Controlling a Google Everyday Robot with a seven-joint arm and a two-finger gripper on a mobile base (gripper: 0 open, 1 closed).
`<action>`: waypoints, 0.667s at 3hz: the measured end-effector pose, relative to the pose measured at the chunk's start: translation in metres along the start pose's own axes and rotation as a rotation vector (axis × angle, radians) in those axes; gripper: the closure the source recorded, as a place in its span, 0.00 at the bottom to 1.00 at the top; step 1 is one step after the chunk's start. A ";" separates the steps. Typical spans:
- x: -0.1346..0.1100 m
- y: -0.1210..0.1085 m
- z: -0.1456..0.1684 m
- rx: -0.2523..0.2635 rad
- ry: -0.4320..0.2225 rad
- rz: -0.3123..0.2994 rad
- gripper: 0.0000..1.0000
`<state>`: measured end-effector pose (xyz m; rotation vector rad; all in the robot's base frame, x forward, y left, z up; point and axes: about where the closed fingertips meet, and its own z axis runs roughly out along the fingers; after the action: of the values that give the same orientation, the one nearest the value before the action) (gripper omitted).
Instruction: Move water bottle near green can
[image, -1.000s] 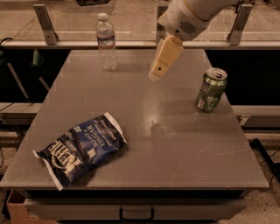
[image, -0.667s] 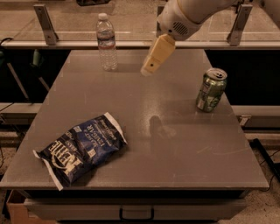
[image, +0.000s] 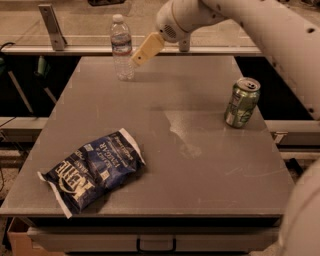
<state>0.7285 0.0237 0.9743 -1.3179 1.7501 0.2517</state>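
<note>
3 items on your surface (image: 200, 190): water bottle (image: 121, 47) back left, green can (image: 242, 102) right, chip bag (image: 92, 167) front left.
End effector (image: 142, 52): just beside the water bottle; you cannot tell its state.

The grey worktop (image: 200, 175) carried three things: the water bottle (image: 121, 47) upright at its far left, the green can (image: 242, 102) upright near the right edge, and a blue crisp bag (image: 92, 167) lying flat at the near left. The pincer (image: 145, 50) hung above the far edge, just right of the bottle.
</note>
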 end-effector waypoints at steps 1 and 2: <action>-0.015 -0.019 0.042 0.009 -0.092 0.066 0.00; -0.030 -0.018 0.071 -0.015 -0.156 0.123 0.00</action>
<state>0.7822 0.0803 0.9624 -1.1698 1.7011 0.4271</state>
